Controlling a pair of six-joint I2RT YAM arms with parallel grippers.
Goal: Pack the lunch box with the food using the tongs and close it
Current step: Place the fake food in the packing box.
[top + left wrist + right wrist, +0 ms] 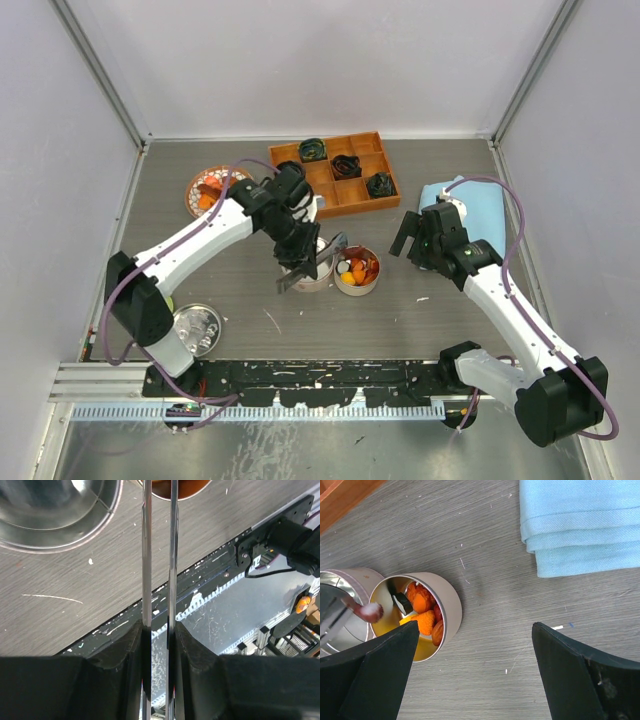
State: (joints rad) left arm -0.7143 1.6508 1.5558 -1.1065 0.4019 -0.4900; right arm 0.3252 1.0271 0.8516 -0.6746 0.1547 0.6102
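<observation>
Loading the lunch box, to judge by the layout: the left gripper (pixel 159 628) is clamped on the tongs (pixel 146 555), squeezing their two arms nearly parallel, with the tips reaching over the rim of the filled tin (pixel 451 611). The food (pixel 422 622), orange and red chunks, lies inside this tin, and more sits on a plate (pixel 196 180) well to the tin's far left. The right gripper (pixel 475 630) hangs spread wide and holds nothing, to the tin's right. An empty steel tin (pixel 50 530) touches the filled tin's left side, and a lid (pixel 197 325) lies well to its near left. The next move probably calls for relaxing the squeeze so that any morsel drops inside. The tong tips are cut off in the left wrist view. A pale lump at one tip, seen from the right wrist, cannot be identified.
</observation>
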